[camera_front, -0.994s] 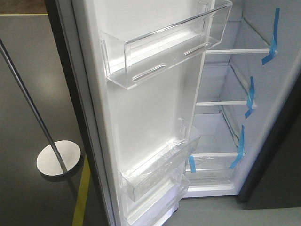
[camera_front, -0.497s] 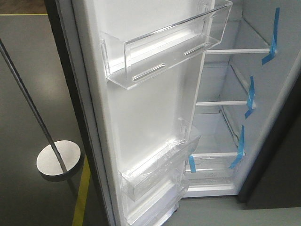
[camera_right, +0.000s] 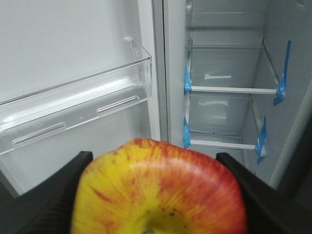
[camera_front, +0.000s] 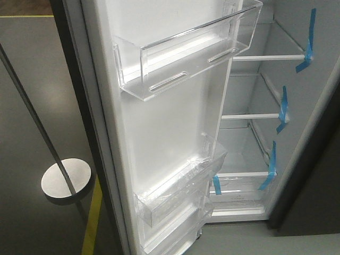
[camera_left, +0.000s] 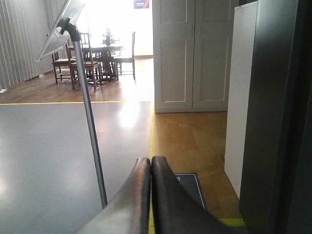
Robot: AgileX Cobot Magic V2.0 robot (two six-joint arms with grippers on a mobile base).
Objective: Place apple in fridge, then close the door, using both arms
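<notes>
I was on the first step, carrying the apple (camera_right: 158,192) toward the fridge (camera_front: 249,90), whose door (camera_front: 170,122) stood wide open. My right pincer (camera_right: 157,187) was pinching the apple between its two black fingers (camera_right: 58,195), one on each side. The fruit hung in front of the opening, not yet inside. Ahead of it and to the right lay the white shelves (camera_right: 229,89) marked with blue tape (camera_right: 281,73), and to its left was a clear bin (camera_right: 78,117) on the door's lining. My left pincer (camera_left: 150,165) was pressed together on nothing. It pointed across open floor, with a metal pole (camera_left: 90,122) just to its left and a dark slab at the right edge that I took for the door's outer face. The next move, as I judged it, called for swinging the apple right, past the door's edge, and forward over a shelf. I would then lower it until it rested, spread the fingers and draw back. My left arm, outside the door, seemed well placed to push it shut afterward. The front view showed most of the door with its upper and lower bins, the shelves and the pole's round base (camera_front: 65,179), but neither pincer nor the apple. Only the right wrist view showed the grip. Only the left wrist view showed my idle pincer and the room beyond it, with a dining table (camera_left: 105,48) and white cupboards (camera_left: 190,53).
</notes>
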